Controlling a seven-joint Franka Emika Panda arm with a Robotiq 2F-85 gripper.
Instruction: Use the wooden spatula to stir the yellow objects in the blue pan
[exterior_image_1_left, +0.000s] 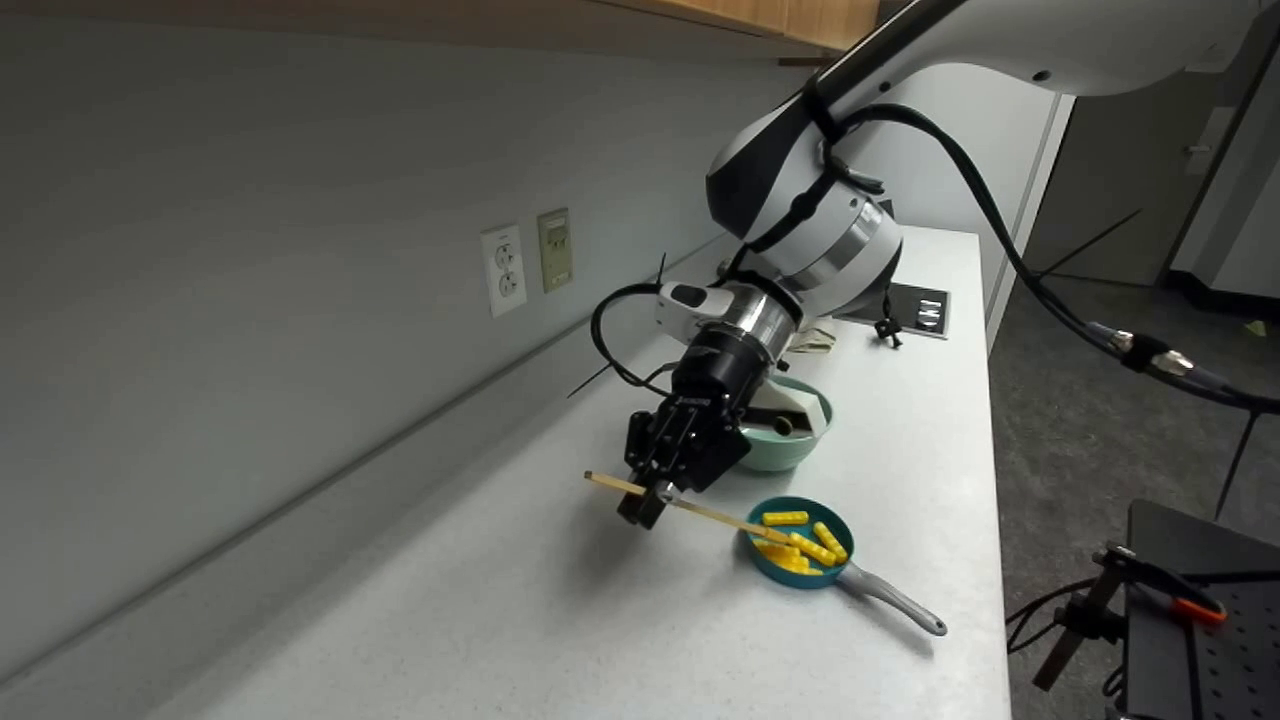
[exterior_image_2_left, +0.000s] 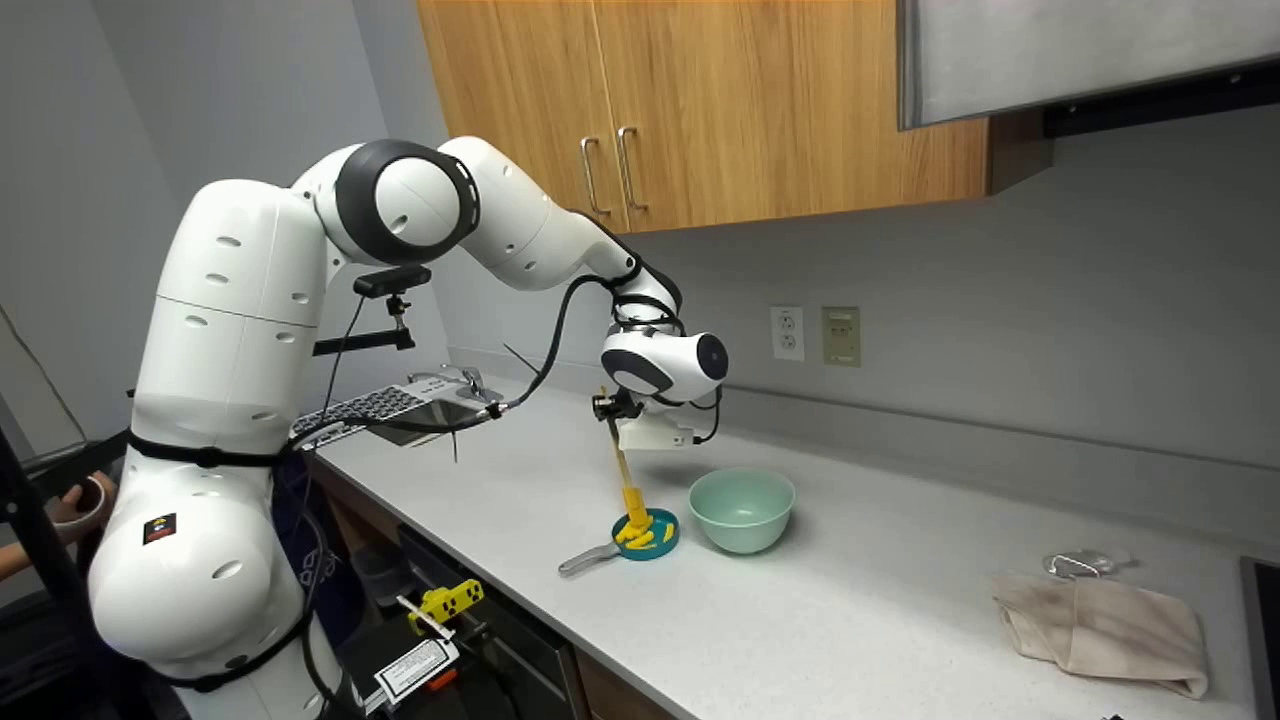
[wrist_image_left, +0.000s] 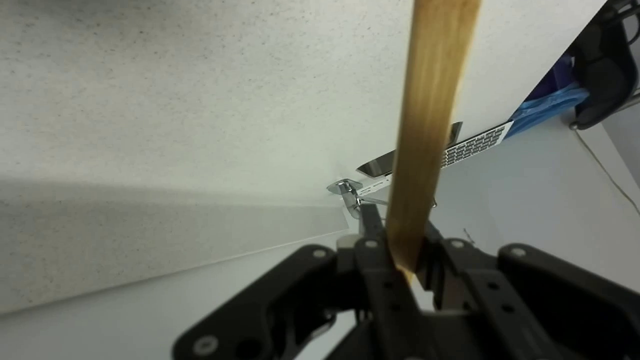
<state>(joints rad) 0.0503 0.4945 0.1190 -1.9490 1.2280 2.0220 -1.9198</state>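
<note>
My gripper (exterior_image_1_left: 650, 503) is shut on the wooden spatula (exterior_image_1_left: 712, 514), which sticks out on both sides of the fingers. In the wrist view the spatula (wrist_image_left: 427, 115) runs up from between the fingertips (wrist_image_left: 402, 230). The gripper is above the counter beside the blue pan (exterior_image_1_left: 797, 583). The spatula slants down to its far end among the yellow objects (exterior_image_1_left: 812, 548). Contact with the pan floor cannot be told. The blue pan (exterior_image_2_left: 662, 549) and yellow objects (exterior_image_2_left: 637, 540) also show in an exterior view, where the spatula's lower end looks yellow. Both are out of the wrist view.
A light teal bowl (exterior_image_1_left: 772, 458) stands close to the pan, also in an exterior view (exterior_image_2_left: 742, 512). The grey pan handle (exterior_image_1_left: 895, 602) points toward the counter edge. The wall (exterior_image_2_left: 950, 320) and wooden cabinet (exterior_image_2_left: 760, 110) bound the space. A cloth (exterior_image_2_left: 1100, 635) lies farther along.
</note>
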